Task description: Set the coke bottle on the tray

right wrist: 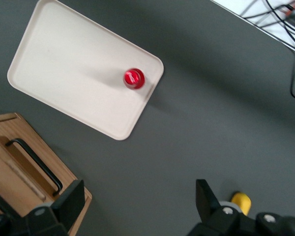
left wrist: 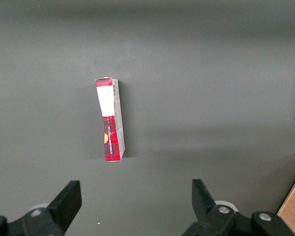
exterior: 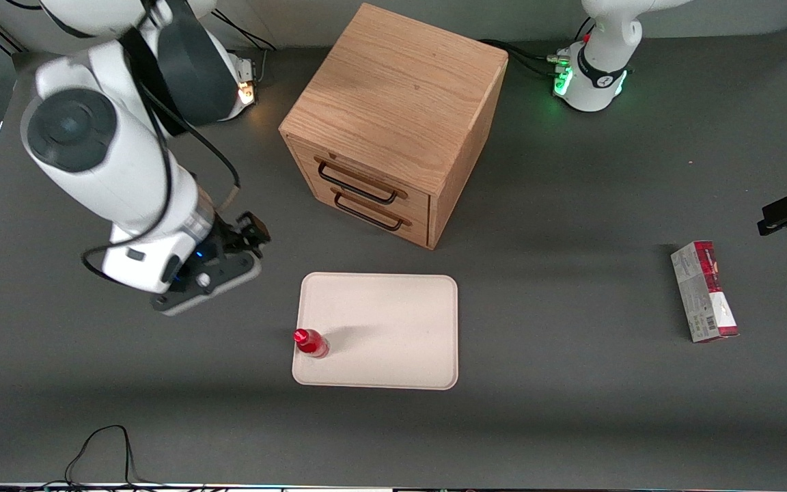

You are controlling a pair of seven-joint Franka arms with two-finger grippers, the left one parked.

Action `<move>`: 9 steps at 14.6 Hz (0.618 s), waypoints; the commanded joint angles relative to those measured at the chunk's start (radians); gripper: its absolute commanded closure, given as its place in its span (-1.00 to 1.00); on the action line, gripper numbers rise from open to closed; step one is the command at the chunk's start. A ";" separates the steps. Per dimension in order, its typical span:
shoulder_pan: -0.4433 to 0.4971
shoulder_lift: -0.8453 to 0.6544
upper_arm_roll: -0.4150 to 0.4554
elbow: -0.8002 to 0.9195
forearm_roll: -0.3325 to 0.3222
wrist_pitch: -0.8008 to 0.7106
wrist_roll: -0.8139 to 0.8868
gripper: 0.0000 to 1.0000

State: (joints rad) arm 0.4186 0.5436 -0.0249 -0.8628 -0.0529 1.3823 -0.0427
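Note:
The small red coke bottle [exterior: 311,342] stands upright on the cream-white tray [exterior: 393,328], at the tray's corner nearest the front camera and toward the working arm's end. In the right wrist view the bottle [right wrist: 134,78] shows from above, red cap up, near a corner of the tray [right wrist: 64,64]. My right gripper [exterior: 251,232] is open and empty. It hangs above the bare table, well apart from the bottle and tray, farther from the front camera than the bottle. In the right wrist view its fingers [right wrist: 69,201] stand wide apart over grey table, with nothing between them.
A wooden drawer cabinet [exterior: 393,123] with two black handles stands farther from the front camera than the tray. A red-and-grey carton [exterior: 704,290] lies toward the parked arm's end; it also shows in the left wrist view [left wrist: 110,120]. Cables [exterior: 103,451] trail at the table's near edge.

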 commanded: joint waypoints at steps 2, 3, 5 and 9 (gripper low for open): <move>-0.087 -0.219 -0.012 -0.275 0.010 0.024 0.021 -1.00; -0.121 -0.272 -0.013 -0.344 0.031 0.041 0.020 -1.00; -0.191 -0.370 -0.012 -0.471 0.059 0.082 0.020 -1.00; -0.319 -0.540 -0.006 -0.712 0.093 0.173 0.011 -1.00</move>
State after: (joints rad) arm 0.1467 0.1406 -0.0445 -1.3777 0.0139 1.4833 -0.0423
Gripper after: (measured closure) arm 0.000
